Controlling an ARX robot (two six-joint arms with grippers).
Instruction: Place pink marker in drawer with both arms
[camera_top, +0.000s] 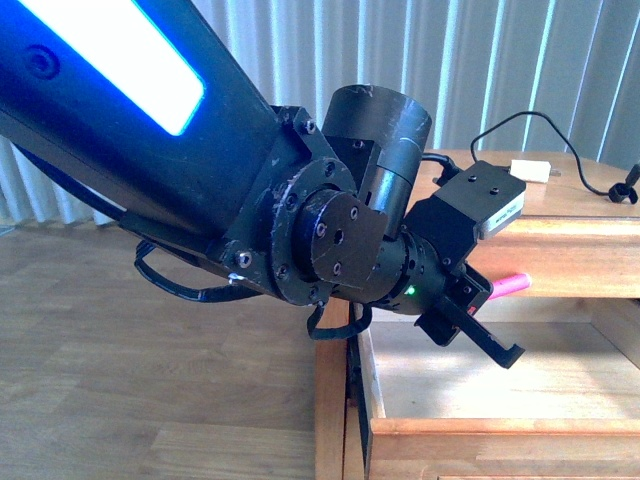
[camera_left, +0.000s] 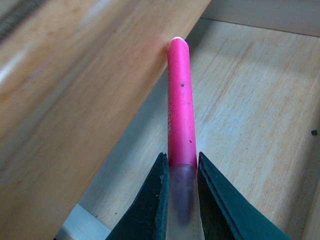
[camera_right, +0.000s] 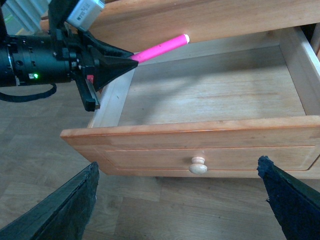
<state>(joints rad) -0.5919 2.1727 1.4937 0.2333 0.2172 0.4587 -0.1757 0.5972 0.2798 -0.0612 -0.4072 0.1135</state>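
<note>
The short, thick hot-pink marker (camera_left: 181, 100) runs up the middle of the left wrist view. Its paler cap end is pinched between the closed black fingers of the left gripper (camera_left: 180, 162). The tip hangs over the bare inside of the open honey-coloured wooden drawer (camera_right: 200, 127), close under the wooden cabinet board (camera_left: 75, 100) at the left of that frame.

To do this step well, I would first bring the marker lower and away from that board (it looks very near), and let go only just above the drawer floor, so it does not roll.

The right gripper (camera_right: 177, 166) is spread wide at the bottom corners of its view and holds nothing; the round wooden knob (camera_right: 198, 165) is beyond its fingertips.

On the cabinet top, at the upper right of the front view, lie a white charger block (camera_top: 530, 170) and a black cable (camera_top: 590, 175). Around are the pale wood-plank floor (camera_top: 120, 380) and white vertical blinds (camera_top: 520, 70).
</note>
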